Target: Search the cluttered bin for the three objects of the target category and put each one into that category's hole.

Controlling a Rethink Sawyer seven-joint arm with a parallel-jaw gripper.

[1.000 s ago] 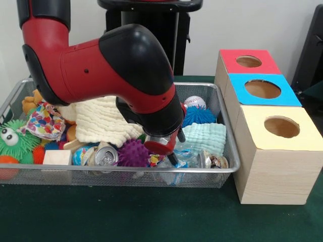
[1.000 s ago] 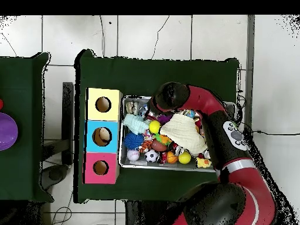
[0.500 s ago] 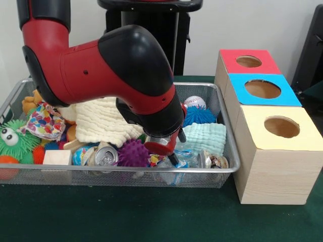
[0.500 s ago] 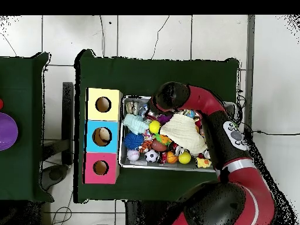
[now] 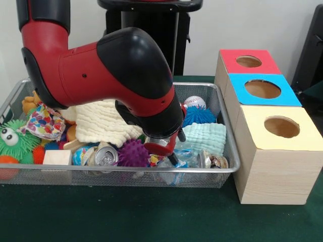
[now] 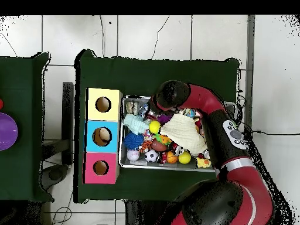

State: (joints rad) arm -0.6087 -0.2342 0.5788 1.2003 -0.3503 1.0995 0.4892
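Note:
My gripper is down in the wire mesh bin, near its front rim, between a purple spiky ball and a light teal cloth. It hangs just over crumpled clear plastic. The bulky red and black arm hides most of it, so its state is unclear. A silver can lies left of it and a second can right of it. Beside the bin stand the red box, blue box and yellow box, each with a round hole. In the overhead view the arm covers the gripper.
The bin also holds a cream cloth, blue spiky ball, baseball, green spiky toy, wooden block and patterned cloth. Overhead, a yellow ball and soccer ball show.
The arm has shifted only slightly; the gripper stays low in the same spot in the bin. Nothing in the bin has visibly moved.

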